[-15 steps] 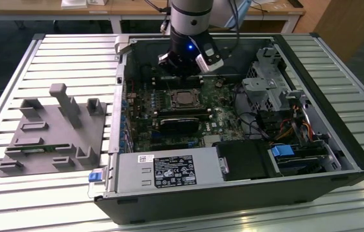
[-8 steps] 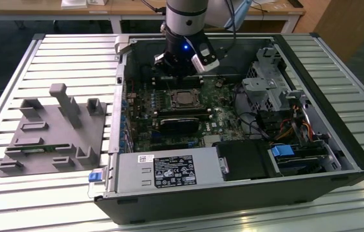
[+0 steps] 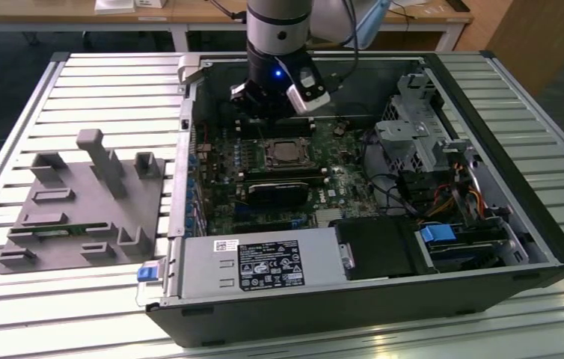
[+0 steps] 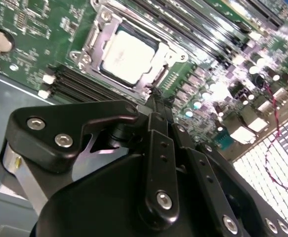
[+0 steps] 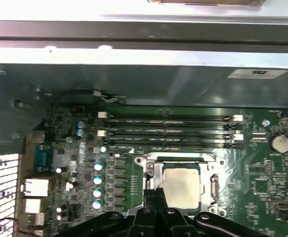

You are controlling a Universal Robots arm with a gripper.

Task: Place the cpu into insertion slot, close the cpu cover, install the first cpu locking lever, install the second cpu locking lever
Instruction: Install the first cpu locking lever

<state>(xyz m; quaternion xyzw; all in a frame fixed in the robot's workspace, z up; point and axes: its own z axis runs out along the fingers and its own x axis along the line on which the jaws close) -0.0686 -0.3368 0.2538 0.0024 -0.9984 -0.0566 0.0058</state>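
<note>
Hanging gripper (image 5: 156, 191) just beside seated cpu (image 5: 181, 183), fingers (image 5: 150, 197) seemingly together, contact unclear

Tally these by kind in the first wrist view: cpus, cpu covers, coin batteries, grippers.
cpu: 1
cpu cover: 1
coin battery: 1
gripper: 1
Total: 4

Slatted table (image 3: 82, 82): computer case (image 3: 382, 307), grey fixture (image 3: 72, 217)
</note>
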